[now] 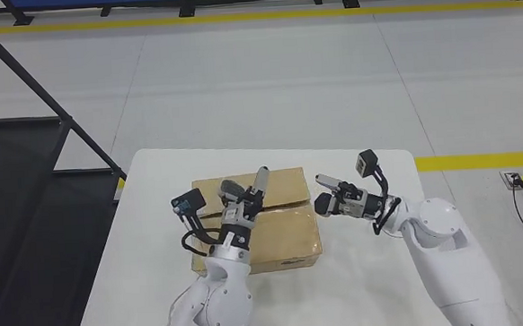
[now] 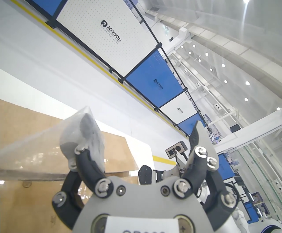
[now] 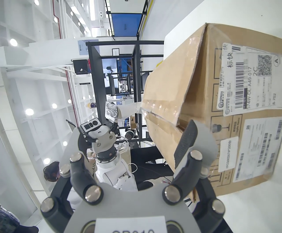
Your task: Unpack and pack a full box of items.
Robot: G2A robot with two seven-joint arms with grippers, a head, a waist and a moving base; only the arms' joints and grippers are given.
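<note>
A brown cardboard box (image 1: pixel 280 238) lies in the middle of the white table, its top flaps nearly flat and slit along the taped seam (image 3: pixel 154 113). My left gripper (image 1: pixel 245 186) is above the box's back half, pointing upward with its fingers wide open. Clear packing tape clings around one finger and trails down toward the box (image 2: pixel 26 198). The other finger (image 2: pixel 197 141) stands bare. My right gripper (image 3: pixel 134 150) is open beside the labelled end face of the box (image 3: pixel 242 92), close to it but apart, with nothing between its fingers.
The table (image 1: pixel 367 273) has bare surface in front of the box and to its right. A black metal frame (image 1: pixel 28 177) stands off the table's left side. White floor with a yellow line (image 1: pixel 477 161) lies beyond.
</note>
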